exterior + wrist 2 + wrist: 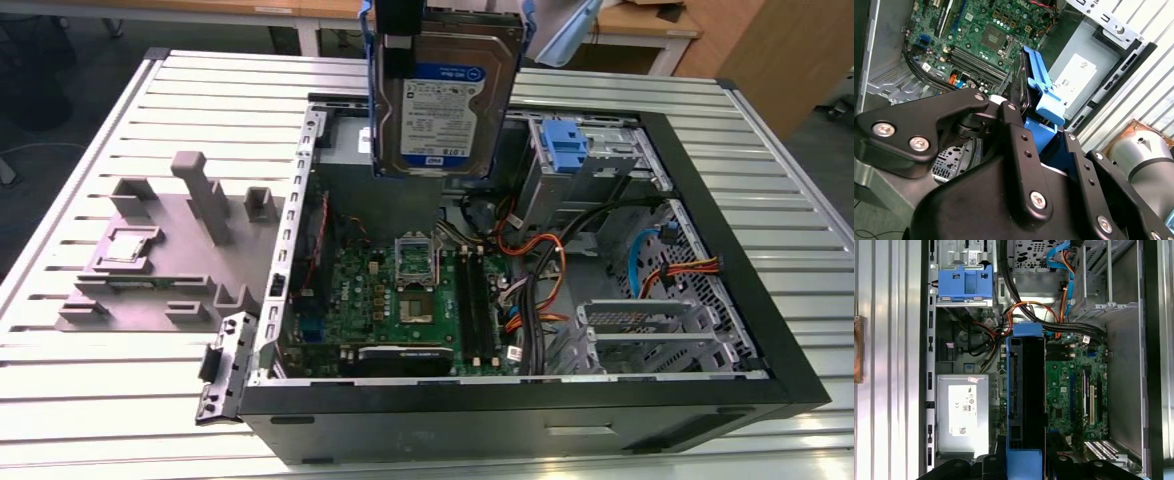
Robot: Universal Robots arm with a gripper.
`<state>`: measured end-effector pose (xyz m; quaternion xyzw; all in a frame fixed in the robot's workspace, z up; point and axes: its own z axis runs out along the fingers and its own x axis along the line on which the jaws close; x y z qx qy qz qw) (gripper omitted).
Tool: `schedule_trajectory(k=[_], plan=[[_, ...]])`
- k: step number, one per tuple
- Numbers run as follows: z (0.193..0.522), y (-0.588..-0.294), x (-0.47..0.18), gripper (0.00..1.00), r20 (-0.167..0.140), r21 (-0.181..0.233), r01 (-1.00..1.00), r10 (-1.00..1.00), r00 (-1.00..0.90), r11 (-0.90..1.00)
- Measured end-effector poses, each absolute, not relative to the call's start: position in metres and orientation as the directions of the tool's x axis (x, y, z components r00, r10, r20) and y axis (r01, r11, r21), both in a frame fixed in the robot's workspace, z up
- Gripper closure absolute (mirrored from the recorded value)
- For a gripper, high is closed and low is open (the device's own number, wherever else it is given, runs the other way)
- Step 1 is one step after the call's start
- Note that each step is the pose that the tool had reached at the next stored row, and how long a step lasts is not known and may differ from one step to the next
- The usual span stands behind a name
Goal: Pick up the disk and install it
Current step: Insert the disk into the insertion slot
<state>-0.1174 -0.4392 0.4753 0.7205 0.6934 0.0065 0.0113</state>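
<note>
Disk (445,90): flat rectangular silver-grey metal

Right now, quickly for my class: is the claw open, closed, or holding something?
Claw: closed on the disk, holding it on edge above the open computer case.

Exterior view: case (534,412) on the table (107,400), motherboard (400,300) on its floor, drive cage (654,335) at 3 o'clock and bracket (566,145) at 1 o'clock of the board, disk (443,100) upright above at 12 o'clock, fixture plate (160,260) outside at 9 o'clock.
</note>
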Motion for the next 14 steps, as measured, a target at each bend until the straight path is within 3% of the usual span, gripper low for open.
schedule_trajectory(k=[14], plan=[[0.4750,-0.4460,-0.1174,0.63,-0.006,0.025,0.999,0.999,0.038,-0.038]])
